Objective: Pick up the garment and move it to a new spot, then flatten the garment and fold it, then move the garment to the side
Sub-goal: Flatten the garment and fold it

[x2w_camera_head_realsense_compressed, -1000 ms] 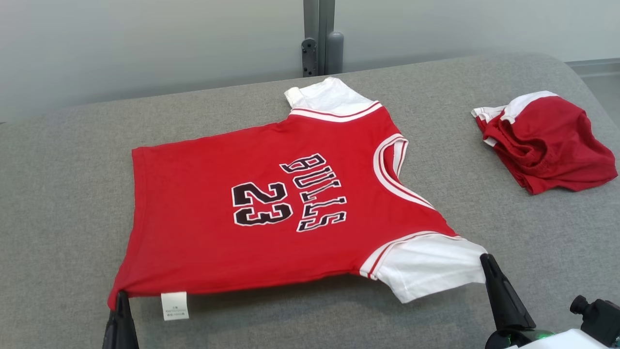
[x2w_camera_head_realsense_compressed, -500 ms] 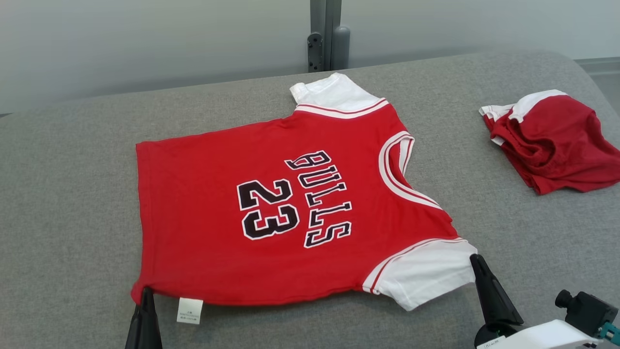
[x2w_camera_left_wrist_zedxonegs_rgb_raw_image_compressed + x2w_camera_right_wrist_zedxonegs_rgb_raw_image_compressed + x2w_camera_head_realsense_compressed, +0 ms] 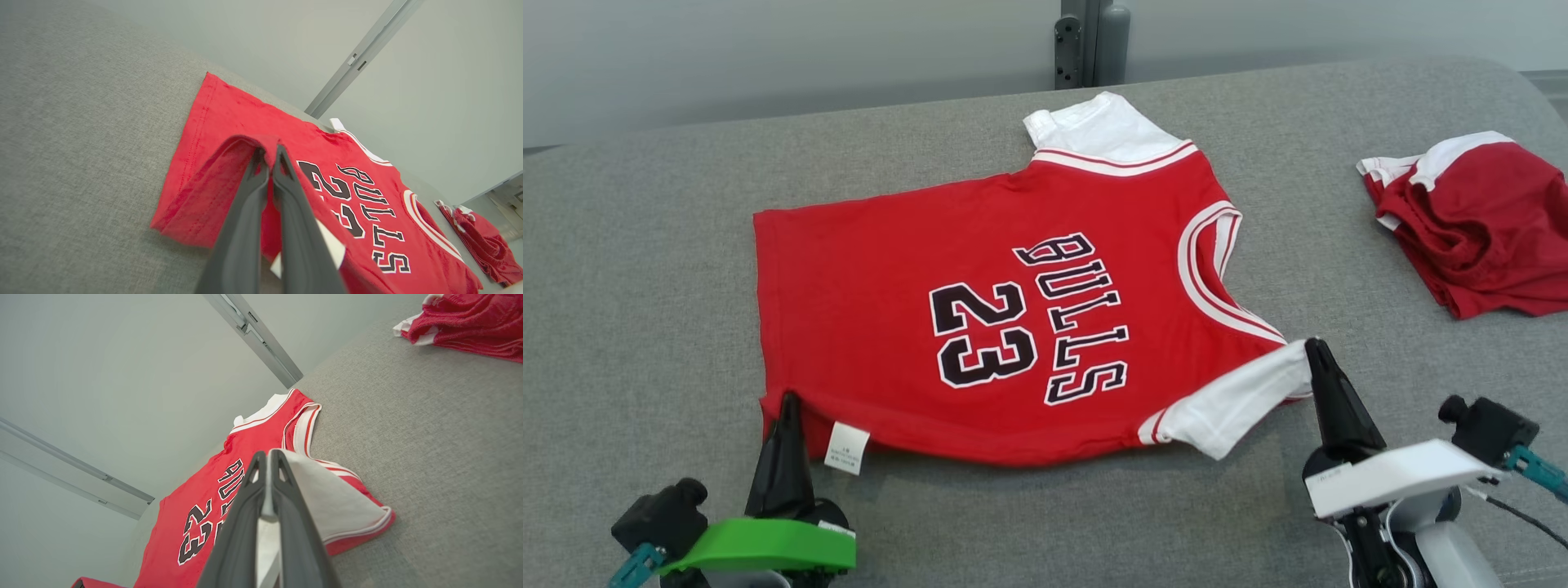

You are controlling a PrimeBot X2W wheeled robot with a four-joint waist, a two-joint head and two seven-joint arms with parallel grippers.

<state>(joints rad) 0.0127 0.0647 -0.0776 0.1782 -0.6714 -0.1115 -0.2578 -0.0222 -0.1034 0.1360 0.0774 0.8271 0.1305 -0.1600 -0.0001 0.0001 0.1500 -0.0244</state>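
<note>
On coarse grey upholstery point(image 3: 645, 245), left gripper point(image 3: 789, 402) pinches jersey point(image 3: 866, 278) hem point(image 3: 761, 310), right gripper point(image 3: 1313, 347) white sleeve point(image 3: 1225, 404).

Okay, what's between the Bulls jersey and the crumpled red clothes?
Only bare grey cushion separates the jersey from the red pile, seen in the head view.

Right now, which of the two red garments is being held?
The flat Bulls 23 jersey: left pincer pinches its hem, right pincer its white sleeve. The crumpled red garment lies apart, untouched.
</note>
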